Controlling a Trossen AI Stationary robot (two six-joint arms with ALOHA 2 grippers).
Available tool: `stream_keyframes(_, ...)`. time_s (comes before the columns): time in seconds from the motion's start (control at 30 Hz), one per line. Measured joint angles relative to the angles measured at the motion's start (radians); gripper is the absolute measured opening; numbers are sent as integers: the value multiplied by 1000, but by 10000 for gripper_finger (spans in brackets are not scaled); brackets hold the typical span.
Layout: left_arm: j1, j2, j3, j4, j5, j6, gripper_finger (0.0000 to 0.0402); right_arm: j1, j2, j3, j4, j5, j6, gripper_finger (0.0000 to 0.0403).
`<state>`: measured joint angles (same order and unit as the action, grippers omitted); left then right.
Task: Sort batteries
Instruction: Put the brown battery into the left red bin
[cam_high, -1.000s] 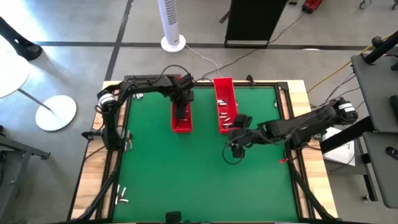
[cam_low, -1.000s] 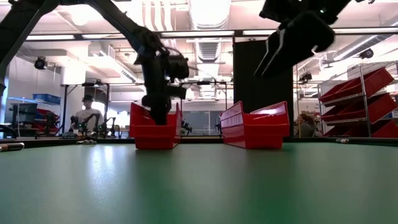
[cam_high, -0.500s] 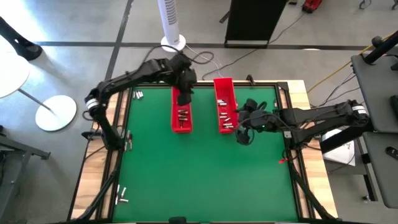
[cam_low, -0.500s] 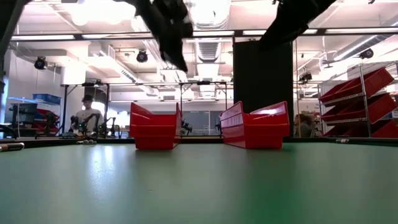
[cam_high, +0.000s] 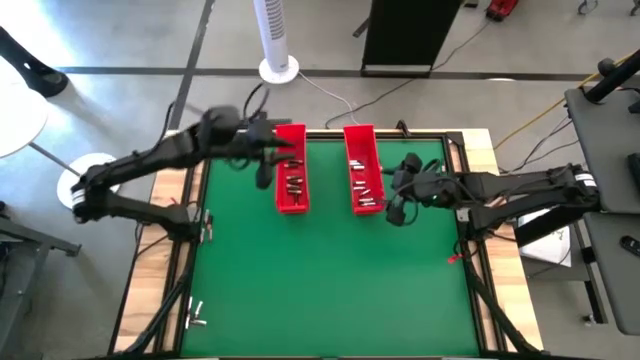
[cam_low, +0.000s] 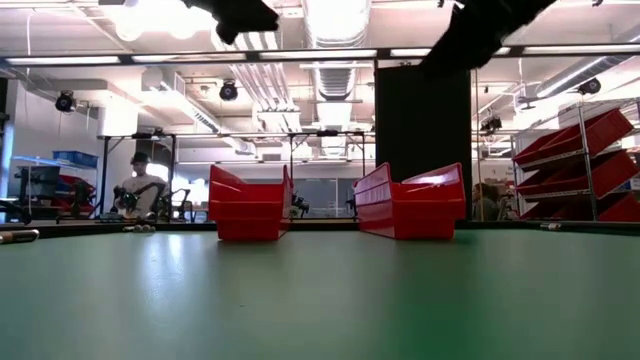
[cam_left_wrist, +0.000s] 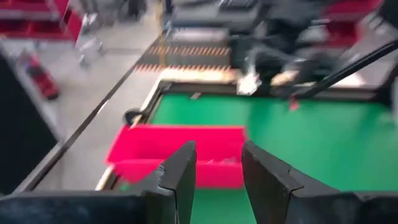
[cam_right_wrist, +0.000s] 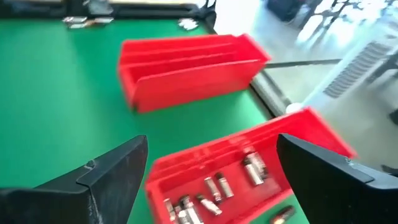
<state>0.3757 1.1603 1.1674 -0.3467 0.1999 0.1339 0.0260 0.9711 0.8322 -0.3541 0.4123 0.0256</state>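
Observation:
Two long red trays stand side by side at the far middle of the green table: the left tray (cam_high: 290, 182) and the right tray (cam_high: 363, 180). Both have small batteries (cam_high: 293, 186) (cam_right_wrist: 211, 186) lying on their floors: dark ones with coppery ends in the left tray, silvery ones in the right. My left gripper (cam_left_wrist: 217, 152) is raised just left of the left tray (cam_left_wrist: 180, 152), pointing nearly level; its fingers are open by a narrow gap with nothing between them. My right gripper (cam_right_wrist: 211, 180) hovers wide open and empty beside the right tray's right side (cam_high: 395, 203).
A few loose batteries (cam_high: 195, 318) lie at the table's near left corner, and more (cam_right_wrist: 78, 20) lie near its far left edge. The wide green mat (cam_high: 330, 280) in front of the trays is free. A person sits in the room behind.
My left gripper has risen out of the left tray, moved toward the table's left edge and tipped from pointing down to nearly level. The batteries on that tray's floor now show. My right gripper has moved toward the far edge, from in front of the right tray to its right side.

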Motion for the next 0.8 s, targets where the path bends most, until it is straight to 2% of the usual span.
stream_keyframes(0.2,-177,-180,-350,403,-13,-88,110,-115,-69,-6,31,39,31,352)
stream_keyframes(0.3,-274,-217,-538,667,-63,-92,110,-148,-88,-60,72,103,85,347)
stream_keyframes(0.43,-343,-234,-720,887,-137,-92,110,-149,-89,-78,70,196,89,340)
stream_keyframes(0.57,-347,-247,-803,944,-138,-119,110,-160,-94,-53,85,201,143,338)
stream_keyframes(0.8,-346,-251,-812,960,-138,-82,110,-167,-64,-34,191,201,146,331)
